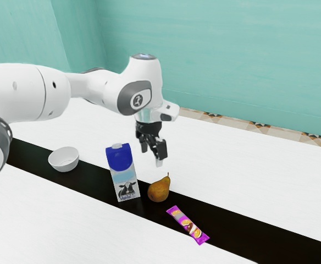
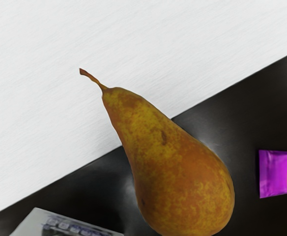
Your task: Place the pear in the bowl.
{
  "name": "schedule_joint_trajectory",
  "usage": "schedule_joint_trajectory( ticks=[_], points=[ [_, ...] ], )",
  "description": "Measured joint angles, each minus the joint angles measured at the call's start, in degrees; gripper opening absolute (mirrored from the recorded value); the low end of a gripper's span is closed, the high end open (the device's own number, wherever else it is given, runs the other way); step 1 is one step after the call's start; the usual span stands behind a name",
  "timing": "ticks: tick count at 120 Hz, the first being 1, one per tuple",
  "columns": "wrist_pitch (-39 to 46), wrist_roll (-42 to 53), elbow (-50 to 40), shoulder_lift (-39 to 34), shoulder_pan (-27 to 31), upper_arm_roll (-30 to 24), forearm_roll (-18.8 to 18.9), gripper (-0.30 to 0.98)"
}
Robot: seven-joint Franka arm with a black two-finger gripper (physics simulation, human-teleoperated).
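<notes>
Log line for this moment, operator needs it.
End effector: open, above pear | pear: ungrasped, on black strip | bowl: pear not inside | carton, purple packet: near pear

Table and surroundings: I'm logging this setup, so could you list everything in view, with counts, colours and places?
Pear: one, yellow-brown, between carton and bar.
Bowl: one, white, toward the exterior view's left.
Carton: one, blue and white, between bowl and pear.
Bar: one, purple wrapper, beside pear.
Strip: one, black, across table.
Table: one, white, under strip.
Walls: count unclear, teal, behind table.
Floor: one, beige with brown pattern, beyond table.
Arm: one, white and grey, above table.
Gripper: one, black, open above pear.
</notes>
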Motion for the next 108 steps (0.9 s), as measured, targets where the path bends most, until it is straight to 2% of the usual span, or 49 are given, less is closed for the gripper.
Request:
schedule_joint_trajectory(
  ticks=[16, 38, 53, 79, 108],
  points=[
    [5.8, -3.1, -2.9, 1.4, 0.0, 0.0, -2.5, 0.68],
    [10.1, -8.5, -5.4, 3.1, -0.6, 0.0, -3.7, 0.68],
    [11.4, -12.0, -5.5, 4.9, -0.7, 0.0, -4.1, 0.69],
    [12.4, -17.5, -6.0, 6.5, -0.7, 0.0, -7.7, 0.69],
    [12.8, -22.1, -6.8, 7.6, -0.7, 0.0, -8.6, 0.69]
  ],
)
